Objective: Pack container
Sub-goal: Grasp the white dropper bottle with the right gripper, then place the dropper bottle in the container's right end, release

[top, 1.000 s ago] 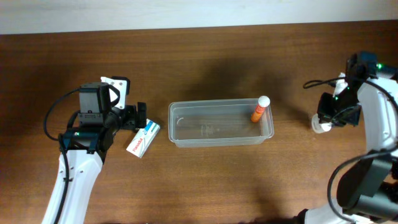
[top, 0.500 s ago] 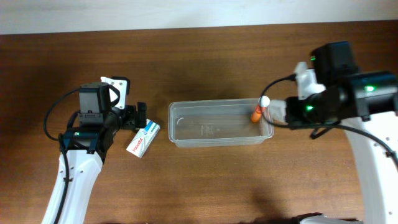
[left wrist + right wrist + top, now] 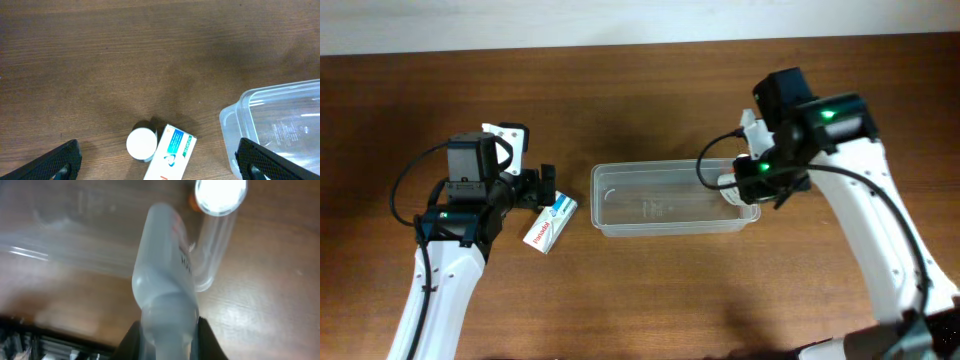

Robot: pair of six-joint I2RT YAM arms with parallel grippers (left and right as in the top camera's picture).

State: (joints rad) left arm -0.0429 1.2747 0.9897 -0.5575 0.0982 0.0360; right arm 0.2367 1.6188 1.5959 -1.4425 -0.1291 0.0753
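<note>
The clear plastic container lies at the table's middle; its left end shows in the left wrist view. My right gripper is shut on a translucent white bottle and hangs over the container's right end. An orange tube with a white cap lies below it in the container; the arm hides it in the overhead view. My left gripper is open and empty above a white-capped small bottle and a white and blue box, which lies left of the container.
The brown wooden table runs to a pale wall at the back. The right arm's cable loops over the container's right part.
My right arm has swung in from the far right with the white bottle and now hangs over the container's right end, hiding the orange tube from above. The left arm has not moved.
</note>
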